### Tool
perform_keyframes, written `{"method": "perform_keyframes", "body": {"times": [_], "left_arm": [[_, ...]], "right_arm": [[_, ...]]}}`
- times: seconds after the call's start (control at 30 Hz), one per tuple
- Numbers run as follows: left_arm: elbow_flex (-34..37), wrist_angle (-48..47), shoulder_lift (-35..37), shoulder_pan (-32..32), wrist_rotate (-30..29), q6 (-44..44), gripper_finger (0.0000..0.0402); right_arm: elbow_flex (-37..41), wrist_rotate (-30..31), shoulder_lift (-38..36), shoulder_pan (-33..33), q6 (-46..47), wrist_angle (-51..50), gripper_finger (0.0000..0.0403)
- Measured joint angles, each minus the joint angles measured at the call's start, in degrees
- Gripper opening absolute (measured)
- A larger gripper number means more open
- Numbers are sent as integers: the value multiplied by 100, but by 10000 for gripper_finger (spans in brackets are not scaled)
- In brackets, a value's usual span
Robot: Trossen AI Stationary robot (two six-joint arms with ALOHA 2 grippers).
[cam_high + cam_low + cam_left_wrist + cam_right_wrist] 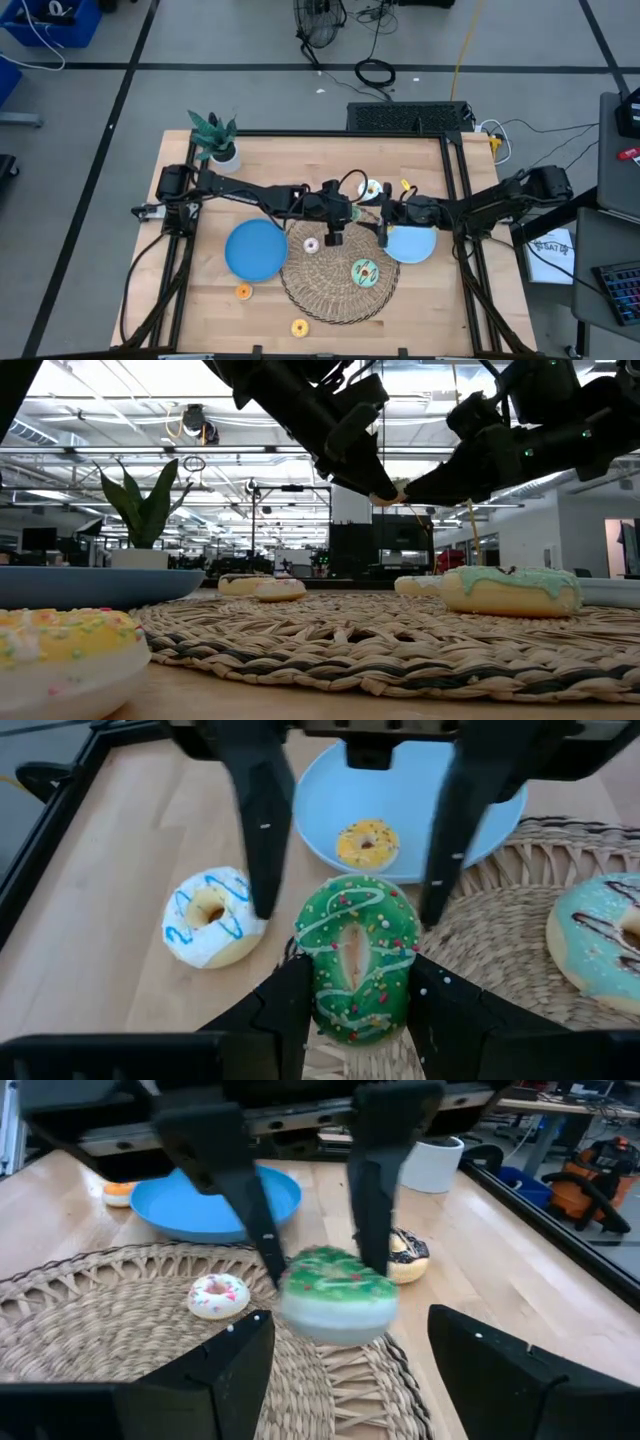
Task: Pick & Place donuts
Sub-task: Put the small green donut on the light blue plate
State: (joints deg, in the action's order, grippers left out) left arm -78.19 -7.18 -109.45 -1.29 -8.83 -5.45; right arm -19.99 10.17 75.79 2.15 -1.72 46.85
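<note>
A green-iced donut (352, 960) with sprinkles hangs above the wicker mat (335, 290), with my left gripper (355, 982) shut on it. My right gripper (345, 1338) faces it from the table's right, open; its fingers (262, 870) stand on either side of the donut's far end, and I cannot tell whether they touch it. On the mat lie a mint donut (364, 272) and a small pink-sprinkled one (311, 244). A white donut with blue drizzle (210, 917) rests on the wood. A yellow donut (367, 843) sits on the light blue plate (480, 810). My left gripper pinches the green donut by two opposite sides of its outer rim (308, 975) between its two fingers. The fingers come from the table's left, slanting down. The donut is lifted clear of the mat, roughly level, its iced face up.
A darker blue plate (255, 250) lies left of the mat. An orange donut (243, 291) and a yellow one (299, 327) sit on the wood near the front edge, and a chocolate one (408, 1255) beyond the mat. A potted plant (215, 138) stands at the far left.
</note>
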Motion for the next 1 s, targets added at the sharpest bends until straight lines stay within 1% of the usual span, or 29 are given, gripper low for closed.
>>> {"method": "perform_keyframes", "body": {"times": [0.27,0.37,0.57,0.9,1.0], "left_arm": [[0,2,-2,-1,-1,0,149],[0,7,-2,-1,-1,0,149],[0,16,-2,-1,40,0,150],[0,53,-2,-1,89,-2,150],[0,59,-2,-1,91,0,149]], "right_arm": [[0,-19,-2,-31,13,7,242],[0,-141,-2,-33,13,23,238],[0,-147,-4,-33,59,175,229],[0,-149,-4,-33,61,155,225],[0,-149,-4,-33,61,148,219]]}}
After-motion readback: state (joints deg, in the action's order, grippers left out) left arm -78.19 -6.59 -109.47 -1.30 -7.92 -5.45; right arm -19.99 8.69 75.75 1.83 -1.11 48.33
